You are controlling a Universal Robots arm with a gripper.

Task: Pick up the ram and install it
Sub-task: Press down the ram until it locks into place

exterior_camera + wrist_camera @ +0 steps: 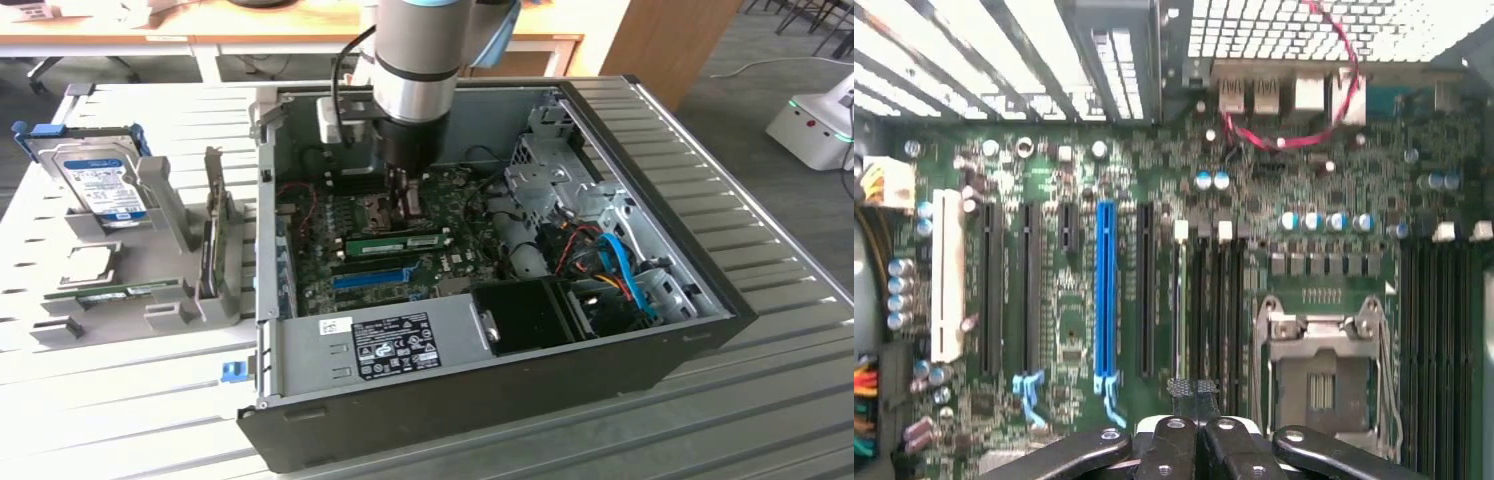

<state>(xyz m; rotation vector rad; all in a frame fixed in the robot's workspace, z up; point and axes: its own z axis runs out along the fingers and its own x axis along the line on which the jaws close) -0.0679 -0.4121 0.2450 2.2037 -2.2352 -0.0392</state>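
The end effector (1196,432) is clenched just above the motherboard (400,250), near the seated ram (396,241); descending further risks crushing board components.

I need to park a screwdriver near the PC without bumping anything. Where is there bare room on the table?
The slatted table lies bare along the exterior view's right of the open case and in front of it. On the exterior view's left it is crowded: the hard drive and grey holders stand close by the case wall.
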